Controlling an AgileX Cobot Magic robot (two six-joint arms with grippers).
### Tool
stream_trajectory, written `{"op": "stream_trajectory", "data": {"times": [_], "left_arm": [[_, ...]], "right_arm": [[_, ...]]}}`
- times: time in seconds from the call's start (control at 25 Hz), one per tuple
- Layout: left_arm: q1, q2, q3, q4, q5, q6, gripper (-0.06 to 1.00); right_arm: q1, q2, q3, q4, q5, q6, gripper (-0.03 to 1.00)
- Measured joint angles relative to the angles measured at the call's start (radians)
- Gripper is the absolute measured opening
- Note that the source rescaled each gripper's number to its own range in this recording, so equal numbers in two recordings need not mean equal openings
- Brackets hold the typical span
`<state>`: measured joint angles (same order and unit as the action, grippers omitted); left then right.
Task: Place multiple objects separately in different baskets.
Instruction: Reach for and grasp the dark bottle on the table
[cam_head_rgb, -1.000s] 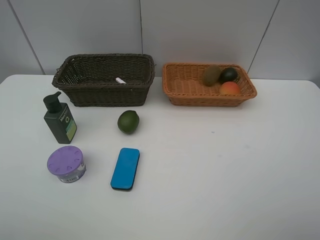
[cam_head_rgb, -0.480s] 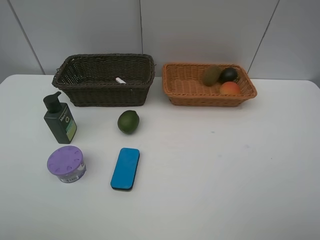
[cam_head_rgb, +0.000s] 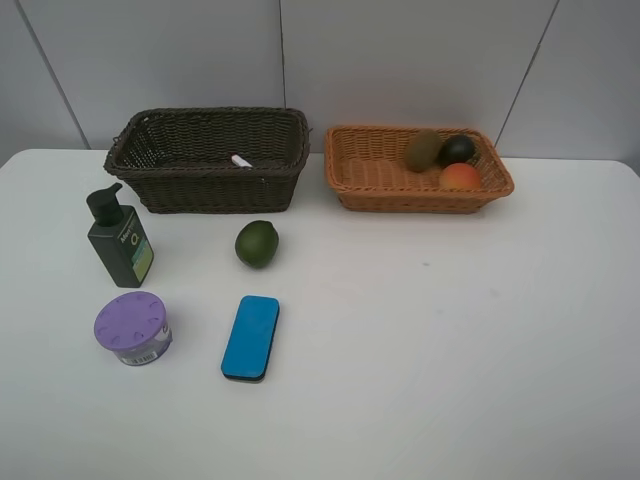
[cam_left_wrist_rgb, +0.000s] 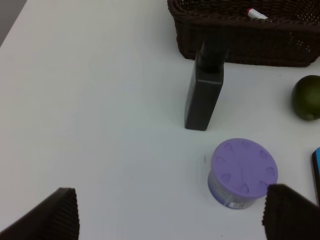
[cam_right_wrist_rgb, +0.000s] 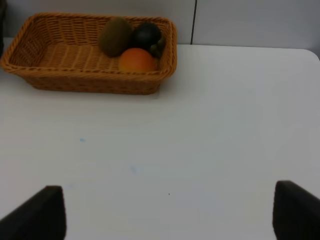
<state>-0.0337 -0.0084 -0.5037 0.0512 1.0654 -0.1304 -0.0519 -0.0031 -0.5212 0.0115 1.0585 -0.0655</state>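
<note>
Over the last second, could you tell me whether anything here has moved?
Nothing has visibly changed. The lime, pump bottle, purple-lidded tub and blue eraser sit where they were on the table, the marker in the dark basket, the kiwi, mangosteen and peach in the orange basket.

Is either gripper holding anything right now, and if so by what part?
Nothing is held: the left gripper and the right gripper both stand open and empty.

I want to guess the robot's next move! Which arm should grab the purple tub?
Probably the left. The purple-lidded tub sits just ahead of the open left gripper. The right gripper faces the light orange basket, well away from the tub.
</note>
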Motion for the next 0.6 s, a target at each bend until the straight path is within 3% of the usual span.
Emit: {"op": "stream_trajectory", "data": {"times": [0.6], "left_arm": [[0.000,0.000,0.000,0.000,0.000,0.000,0.97]], "right_arm": [[0.000,0.000,0.000,0.000,0.000,0.000,1.00]]}}
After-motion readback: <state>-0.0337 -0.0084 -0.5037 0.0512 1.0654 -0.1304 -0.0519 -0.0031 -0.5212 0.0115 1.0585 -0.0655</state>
